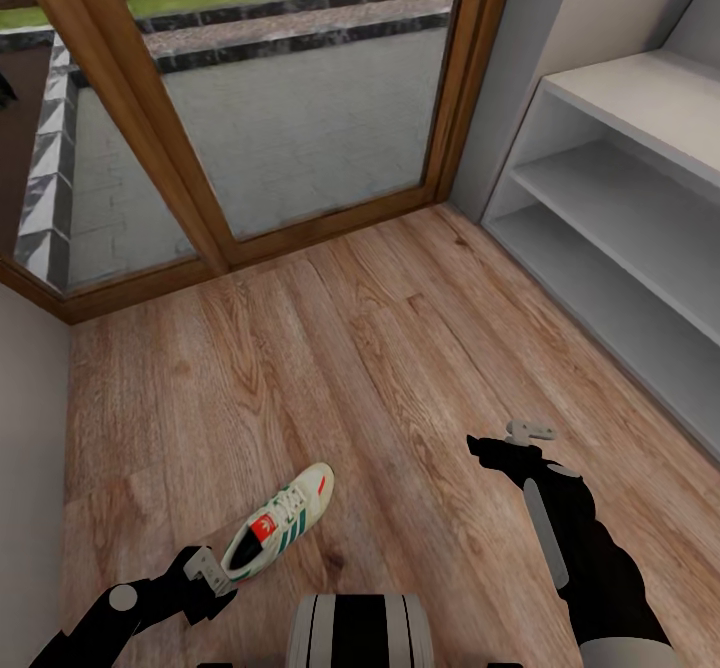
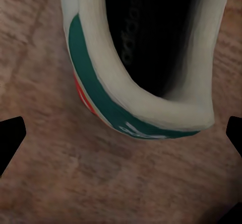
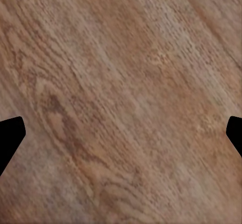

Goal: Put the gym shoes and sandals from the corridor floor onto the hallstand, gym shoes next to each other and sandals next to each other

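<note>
Sneaker (image 1: 278, 535) lies on the plank floor (image 1: 380, 348) right at your left gripper (image 1: 207, 570), heel collar nearest the fingers, long axis running away toward the glass door (image 1: 300, 118). Left fingers spread wide just short of the padded heel; right gripper (image 1: 525, 435) hangs apart over bare wood near the white rack (image 1: 620, 208).

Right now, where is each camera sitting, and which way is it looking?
Head view: on the robot's head, looking down at the floor, gym shoe, shoe rack; shows left gripper, right gripper.
Left wrist view: near that gripper, facing the shoe's heel; dark fingertips at the edges.
Right wrist view: facing bare planks; fingertips too.
Shared: head and left wrist both see the shoe.
</note>
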Robot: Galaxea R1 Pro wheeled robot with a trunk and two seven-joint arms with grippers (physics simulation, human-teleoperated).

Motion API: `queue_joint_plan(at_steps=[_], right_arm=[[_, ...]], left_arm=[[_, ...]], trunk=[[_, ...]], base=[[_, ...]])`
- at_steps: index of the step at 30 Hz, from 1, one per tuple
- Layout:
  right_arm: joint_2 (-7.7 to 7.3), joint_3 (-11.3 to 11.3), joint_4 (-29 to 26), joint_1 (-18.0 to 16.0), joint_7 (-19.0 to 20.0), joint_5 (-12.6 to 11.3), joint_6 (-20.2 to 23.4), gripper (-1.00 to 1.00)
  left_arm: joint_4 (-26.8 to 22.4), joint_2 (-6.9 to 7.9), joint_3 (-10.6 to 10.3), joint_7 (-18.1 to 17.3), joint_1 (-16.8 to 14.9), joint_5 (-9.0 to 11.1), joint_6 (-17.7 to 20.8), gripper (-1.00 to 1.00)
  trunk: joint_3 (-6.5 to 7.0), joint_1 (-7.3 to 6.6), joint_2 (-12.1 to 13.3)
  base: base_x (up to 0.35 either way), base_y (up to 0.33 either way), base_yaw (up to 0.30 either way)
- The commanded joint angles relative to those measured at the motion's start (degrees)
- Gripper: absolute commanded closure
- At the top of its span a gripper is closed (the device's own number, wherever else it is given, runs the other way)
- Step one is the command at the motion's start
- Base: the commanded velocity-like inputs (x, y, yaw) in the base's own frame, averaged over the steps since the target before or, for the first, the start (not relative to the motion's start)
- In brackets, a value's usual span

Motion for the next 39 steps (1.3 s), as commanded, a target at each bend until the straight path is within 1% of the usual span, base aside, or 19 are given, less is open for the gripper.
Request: queue_joint_plan(at_steps=[1, 14, 39], right_arm=[[0.0, -0.05, -0.06, -0.02, -0.07, -0.51, 0.25, -1.0], [0.0, -0.05, -0.06, -0.02, -0.07, -0.51, 0.25, -1.0], [0.0, -0.05, -0.06, -0.02, -0.07, -0.51, 0.25, -1.0]], left_arm=[[-0.01, -0.01, -0.04, 0.02, -0.02, -0.6, -0.52, -1.0], [-1.45, -0.07, -0.09, -0.01, -0.02, -0.6, -0.46, -1.0], [-1.51, -0.08, -0.09, -0.01, -0.02, -0.6, -0.43, -1.0]], trunk=[[-0.03, 0.0, -0.01], [-0.03, 0.0, -0.01], [-0.03, 0.0, -0.01]], base=[[0.079, 0.0, 0.0], [0.037, 0.0, 0.0], [0.0, -0.008, 0.0]])
